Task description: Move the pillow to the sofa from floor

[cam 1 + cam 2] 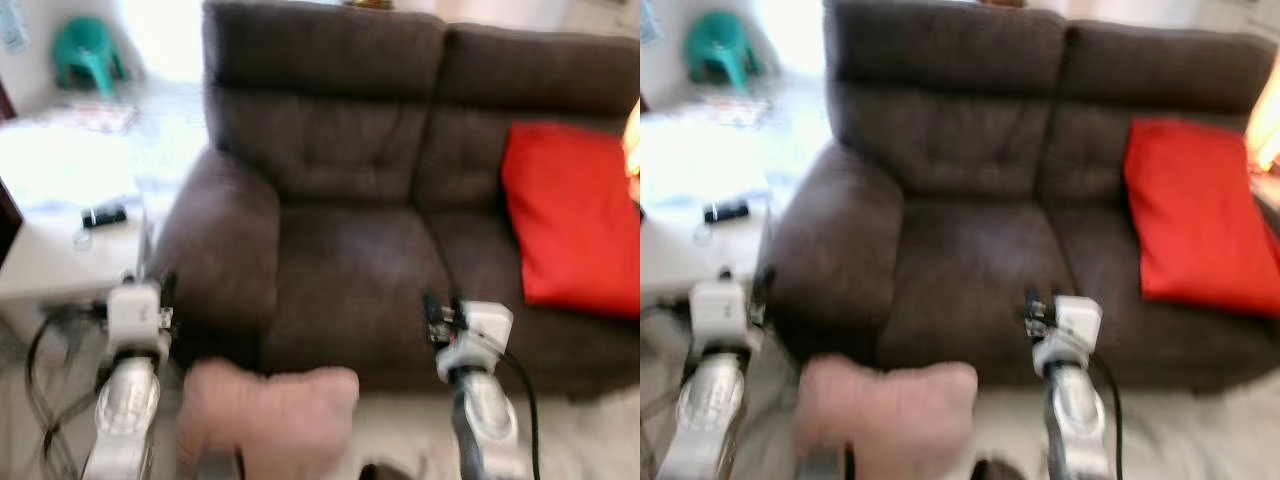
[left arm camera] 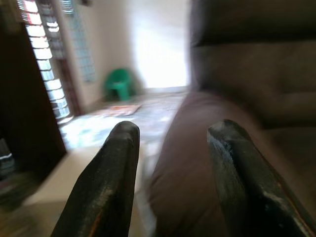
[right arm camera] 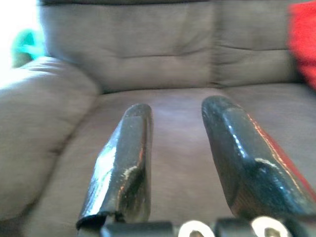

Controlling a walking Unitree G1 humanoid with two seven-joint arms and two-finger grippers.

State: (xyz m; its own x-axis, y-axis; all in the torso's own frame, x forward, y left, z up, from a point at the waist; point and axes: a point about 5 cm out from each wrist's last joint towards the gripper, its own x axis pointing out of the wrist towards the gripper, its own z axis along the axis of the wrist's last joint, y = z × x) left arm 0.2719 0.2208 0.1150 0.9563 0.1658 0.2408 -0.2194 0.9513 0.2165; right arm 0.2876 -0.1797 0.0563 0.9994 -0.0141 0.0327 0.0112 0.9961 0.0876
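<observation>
Before us we see a dark brown two-seat sofa (image 1: 400,220) with tufted back cushions and a rounded armrest on our left. A red cushion (image 1: 572,215) leans against its right back. Beside the armrest stands a white side table (image 1: 55,255) carrying a small dark object (image 1: 104,215). Farther back we make out a green plastic stool (image 1: 88,52) and a small mat (image 1: 90,116) on the pale, shiny floor (image 1: 170,130), washed by strong daylight. A barred window (image 2: 42,59) shows along the left wall.

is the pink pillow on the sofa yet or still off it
Off it. The pink pillow sits low in front of the sofa seat, between both open, empty tools.
</observation>
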